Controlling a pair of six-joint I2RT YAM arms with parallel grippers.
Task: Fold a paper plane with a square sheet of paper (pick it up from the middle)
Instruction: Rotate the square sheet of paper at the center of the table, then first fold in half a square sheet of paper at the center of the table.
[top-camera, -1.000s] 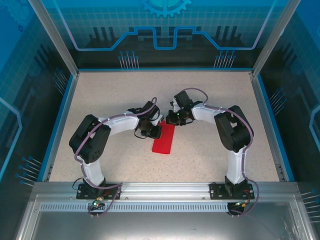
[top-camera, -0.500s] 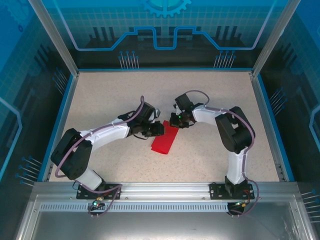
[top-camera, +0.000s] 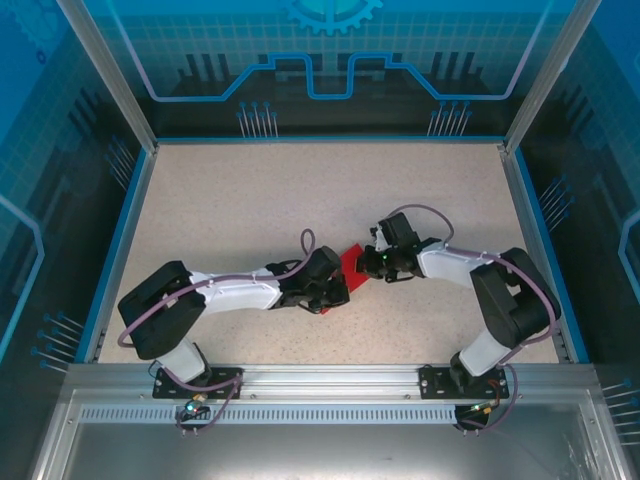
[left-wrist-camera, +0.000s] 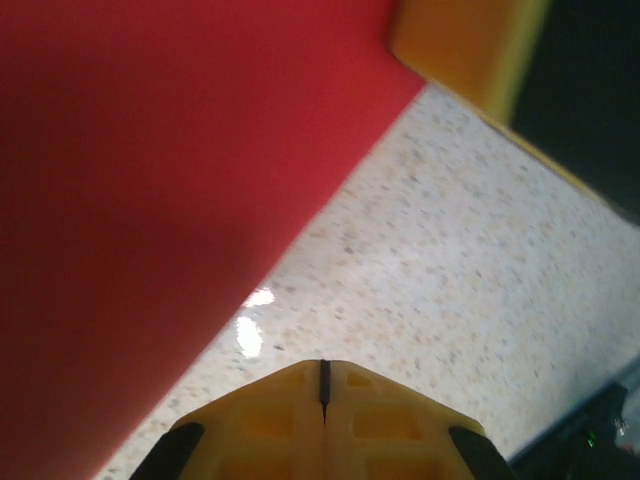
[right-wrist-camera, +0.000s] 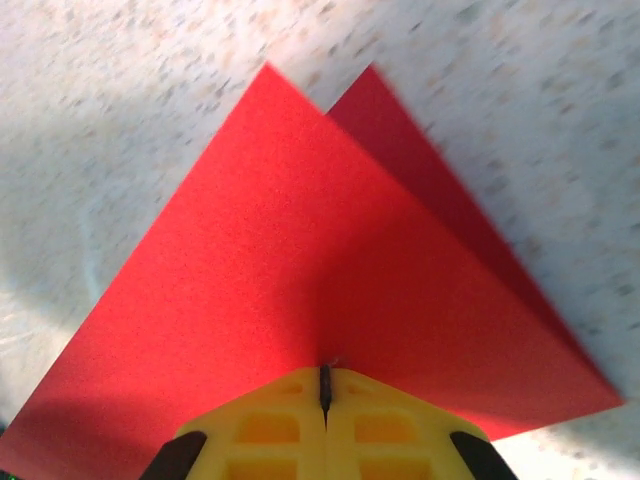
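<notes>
Red paper (top-camera: 350, 258) lies on the speckled worktop (top-camera: 250, 200), a little nearer than its middle, between our two hands. In the right wrist view we see it folded, one layer lying over another, whose darker corner peeks out at the far side. Our right hand (right-wrist-camera: 325, 378) is clenched, its yellow tips pressed together over the paper just inside one edge. We cannot tell whether it pinches the sheet or merely rests on it. Our left hand (left-wrist-camera: 323, 375) is clenched too and grasps nothing. Its tips sit over bare worktop just beside the paper's straight edge. From above, both arms reach inward and the hands are close together over the sheet.
</notes>
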